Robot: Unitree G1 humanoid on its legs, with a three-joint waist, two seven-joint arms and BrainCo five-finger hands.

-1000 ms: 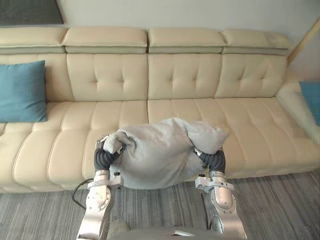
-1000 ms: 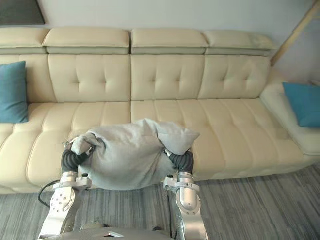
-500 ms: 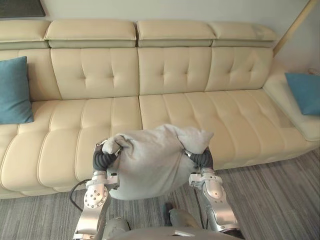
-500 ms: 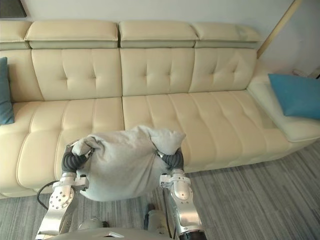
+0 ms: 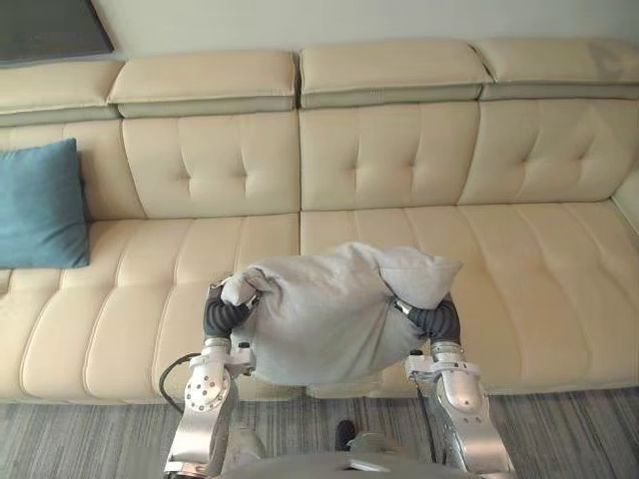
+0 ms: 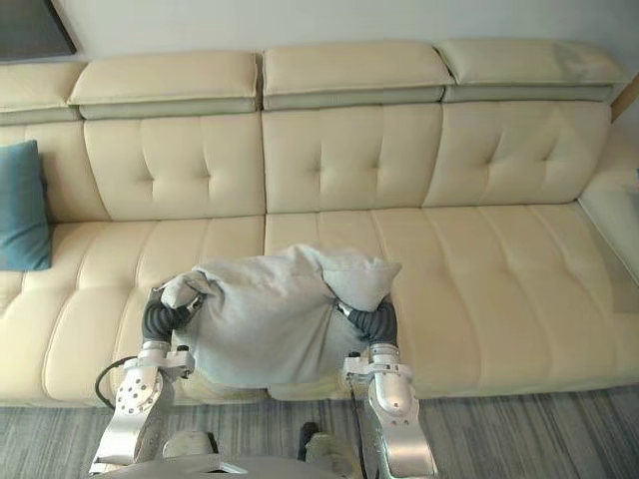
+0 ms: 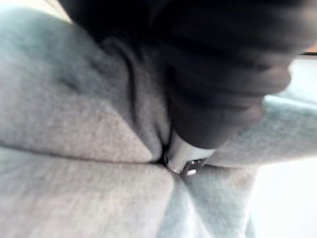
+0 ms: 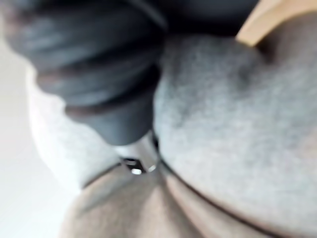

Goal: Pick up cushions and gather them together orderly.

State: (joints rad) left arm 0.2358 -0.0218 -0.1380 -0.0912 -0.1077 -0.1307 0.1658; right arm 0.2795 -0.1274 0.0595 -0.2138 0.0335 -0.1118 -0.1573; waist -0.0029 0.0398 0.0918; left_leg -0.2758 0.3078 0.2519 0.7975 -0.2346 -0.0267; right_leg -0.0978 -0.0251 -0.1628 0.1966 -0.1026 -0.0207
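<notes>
Together the left hand [image 5: 222,315] and right hand [image 5: 437,320] clutched the bunched ends of the grey cushion [image 5: 324,314], held up before the cream sofa [image 5: 529,249]. A blue cushion [image 5: 40,205] leaned at its left.

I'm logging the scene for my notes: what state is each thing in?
grey cushion: crumpled, held up in front of the sofa.
blue cushion: upright on the sofa's left end, untouched.
left robot hand: pressed into the grey cushion's left end.
right robot hand: pressed into its right end.

Cream tufted leather sofa [image 5: 399,230], pale wall [image 5: 300,20] behind, grey striped carpet [image 5: 80,439], dark panel [image 5: 50,30], perhaps a picture
</notes>
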